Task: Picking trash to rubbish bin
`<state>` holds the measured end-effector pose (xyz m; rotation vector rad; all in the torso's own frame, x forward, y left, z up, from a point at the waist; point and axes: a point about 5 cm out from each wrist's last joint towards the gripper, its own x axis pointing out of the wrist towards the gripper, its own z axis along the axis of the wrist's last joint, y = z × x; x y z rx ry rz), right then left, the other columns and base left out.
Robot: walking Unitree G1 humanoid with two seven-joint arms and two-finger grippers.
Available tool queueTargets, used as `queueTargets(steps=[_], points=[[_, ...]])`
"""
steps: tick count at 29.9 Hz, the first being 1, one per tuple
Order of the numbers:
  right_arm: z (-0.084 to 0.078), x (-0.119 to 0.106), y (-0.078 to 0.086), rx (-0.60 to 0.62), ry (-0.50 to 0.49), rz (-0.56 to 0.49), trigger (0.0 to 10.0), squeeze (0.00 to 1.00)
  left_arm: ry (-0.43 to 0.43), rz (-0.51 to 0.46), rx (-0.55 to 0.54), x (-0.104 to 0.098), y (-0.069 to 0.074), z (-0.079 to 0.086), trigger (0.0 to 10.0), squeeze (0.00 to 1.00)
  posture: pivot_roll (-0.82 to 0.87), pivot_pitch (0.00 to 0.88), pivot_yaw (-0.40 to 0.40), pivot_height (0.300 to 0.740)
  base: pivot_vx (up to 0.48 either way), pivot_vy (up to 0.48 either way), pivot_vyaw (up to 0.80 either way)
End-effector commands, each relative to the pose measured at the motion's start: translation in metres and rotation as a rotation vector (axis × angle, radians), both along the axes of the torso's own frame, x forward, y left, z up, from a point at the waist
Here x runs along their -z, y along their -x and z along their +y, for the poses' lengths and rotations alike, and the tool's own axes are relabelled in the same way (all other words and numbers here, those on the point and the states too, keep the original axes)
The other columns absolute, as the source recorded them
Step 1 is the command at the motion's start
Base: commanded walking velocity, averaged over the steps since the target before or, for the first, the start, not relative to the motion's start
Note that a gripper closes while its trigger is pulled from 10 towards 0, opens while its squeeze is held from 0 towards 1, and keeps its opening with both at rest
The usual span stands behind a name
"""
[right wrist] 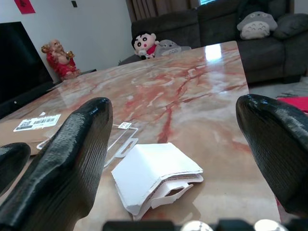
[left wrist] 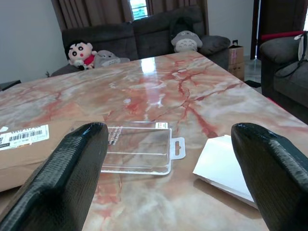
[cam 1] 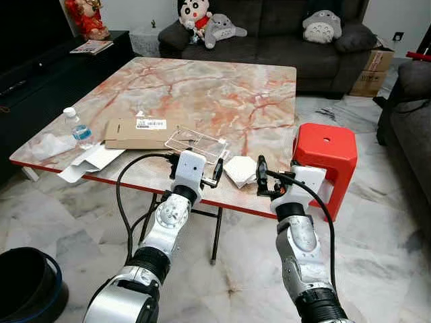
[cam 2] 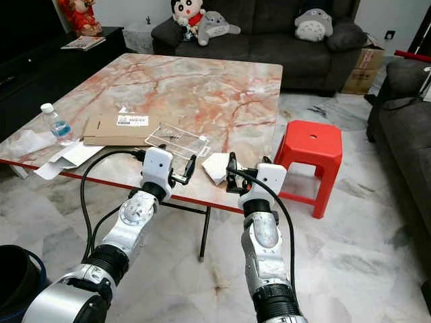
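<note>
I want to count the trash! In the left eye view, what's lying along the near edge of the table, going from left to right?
Crumpled tissue → water bottle → white paper → brown cardboard envelope → clear plastic packet → white folded card.

A red plastic stool [cam 1: 326,154] stands just beside the marble table [cam 1: 222,87]. Behind is a dark sofa [cam 1: 283,40] with plush toys [cam 1: 322,25].
</note>
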<state>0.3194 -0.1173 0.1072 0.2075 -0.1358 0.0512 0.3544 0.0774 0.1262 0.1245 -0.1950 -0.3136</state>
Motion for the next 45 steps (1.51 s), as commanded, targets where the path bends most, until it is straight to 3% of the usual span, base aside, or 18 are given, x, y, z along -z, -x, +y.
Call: queueTargets(steps=[1, 5, 6, 8, 11, 14, 18, 22, 28, 29, 32, 37, 38, 42, 45], points=[[0.002, 0.0, -0.001, -0.007, -0.001, 0.018, 10.0, 1.0, -0.013, 0.002, -0.025, -0.003, -0.004, 0.004, 10.0, 1.0, 0.04, 0.009, 0.029, 0.74, 0.0, 0.0, 0.0], [0.004, 0.002, -0.002, -0.008, 0.002, 0.043, 10.0, 1.0, -0.032, -0.002, -0.049, -0.004, -0.006, 0.007, 10.0, 1.0, 0.04, 0.01, 0.028, 0.74, 0.0, 0.0, 0.0], [0.005, 0.006, -0.004, -0.006, 0.001, 0.09, 10.0, 0.0, -0.044, 0.002, -0.065, -0.003, -0.007, 0.01, 10.0, 0.0, 0.04, 0.011, 0.029, 0.74, 0.0, 0.0, 0.0], [0.004, 0.008, -0.005, 0.001, 0.001, 0.111, 10.0, 0.0, -0.045, 0.006, -0.068, -0.003, -0.007, 0.011, 10.0, 0.0, 0.04, 0.011, 0.028, 0.74, 0.0, 0.0, 0.0], [0.0, 0.02, -0.007, 0.046, -0.071, 0.23, 10.0, 0.0, -0.05, 0.012, -0.065, -0.001, -0.006, 0.012, 10.0, 0.0, 0.05, 0.011, 0.027, 0.74, 0.0, 0.0, 0.0], [-0.001, 0.022, -0.008, 0.053, -0.155, 0.254, 10.0, 0.0, -0.061, 0.015, -0.065, 0.001, -0.006, 0.013, 10.0, 0.0, 0.05, 0.011, 0.027, 0.74, 0.0, 0.0, 0.0], [-0.001, 0.025, -0.008, 0.046, -0.123, 0.291, 10.0, 0.0, -0.141, 0.005, -0.082, 0.005, -0.006, 0.032, 10.0, 0.0, 0.05, 0.01, 0.027, 0.74, 0.0, 0.0, 0.0], [0.0, 0.023, -0.01, 0.049, -0.176, 0.289, 10.0, 0.0, -0.19, 0.033, -0.102, 0.016, -0.002, 0.06, 10.0, 0.0, 0.05, 0.013, 0.029, 0.74, 0.0, 0.0, 0.0], [0.003, 0.021, -0.012, 0.034, -0.228, 0.295, 10.0, 0.0, -0.181, 0.054, -0.04, 0.029, 0.011, 0.068, 10.0, 0.0, 0.06, 0.018, 0.025, 0.74, 0.0, 0.0, 0.0], [0.005, 0.021, -0.013, 0.023, -0.272, 0.307, 10.0, 0.0, -0.171, 0.073, -0.022, 0.034, 0.014, 0.067, 10.0, 0.0, 0.07, 0.019, 0.023, 0.74, 0.0, 0.0, 0.0], [0.006, 0.021, -0.014, 0.01, -0.283, 0.312, 10.0, 0.0, -0.128, 0.101, -0.01, 0.038, 0.016, 0.063, 10.0, 0.0, 0.07, 0.019, 0.018, 0.74, 0.0, 0.0, 0.0], [0.009, 0.019, -0.017, -0.012, -0.294, 0.321, 10.0, 0.0, -0.035, 0.113, 0.066, 0.032, 0.014, 0.046, 10.0, 0.0, 0.07, 0.017, 0.015, 0.74, 0.0, 0.0, 0.0], [0.009, 0.019, -0.018, -0.009, -0.3, 0.326, 10.0, 0.0, -0.017, 0.124, 0.129, 0.031, 0.014, 0.037, 10.0, 0.0, 0.07, 0.016, 0.013, 0.74, 0.0, 0.0, 0.0], [0.01, 0.016, -0.021, -0.016, -0.307, 0.323, 10.0, 0.0, -0.034, 0.131, 0.275, 0.027, 0.018, 0.024, 10.0, 0.0, 0.07, 0.017, 0.013, 0.74, 0.0, 0.0, 0.0], [0.01, 0.016, -0.021, -0.018, -0.309, 0.323, 10.0, 0.0, -0.035, 0.133, 0.291, 0.026, 0.019, 0.024, 10.0, 0.0, 0.07, 0.017, 0.013, 0.74, 0.0, 0.0, 0.0]])
